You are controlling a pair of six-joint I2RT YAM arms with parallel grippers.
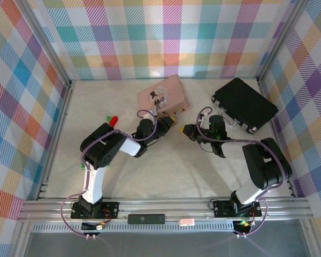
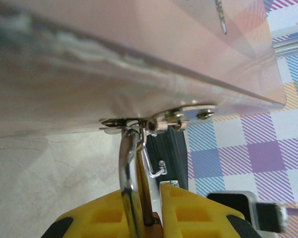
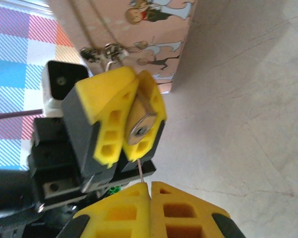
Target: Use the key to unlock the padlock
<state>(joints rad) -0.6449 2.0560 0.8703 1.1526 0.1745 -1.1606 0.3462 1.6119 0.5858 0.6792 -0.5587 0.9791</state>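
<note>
My left gripper (image 2: 148, 198) is nearly closed, its ribbed yellow plastic fingers (image 3: 107, 106) clamped on the small brass-gold padlock (image 3: 139, 126). They hold its blocky metal body tipped so the flat, brushed underside with its round keyway faces my other wrist. The padlock's thin, polished silvery shackle (image 2: 128, 178) curves up from between those fingers. It hooks through the small shiny metal hasp (image 2: 184, 116) on the smooth, glossy side of the pink box (image 2: 139, 49), whose lid carries cartoon figures.

My right gripper (image 3: 150, 187) is fully closed, its yellow pads pressed flat together on the very thin, silvery metal key (image 3: 140, 171). The key stands out as a slim sliver, with its tip just under the padlock's underside. I cannot tell whether it has entered the keyway.

Everything sits over a pale, faintly veined matte tabletop (image 3: 248, 124).
</note>
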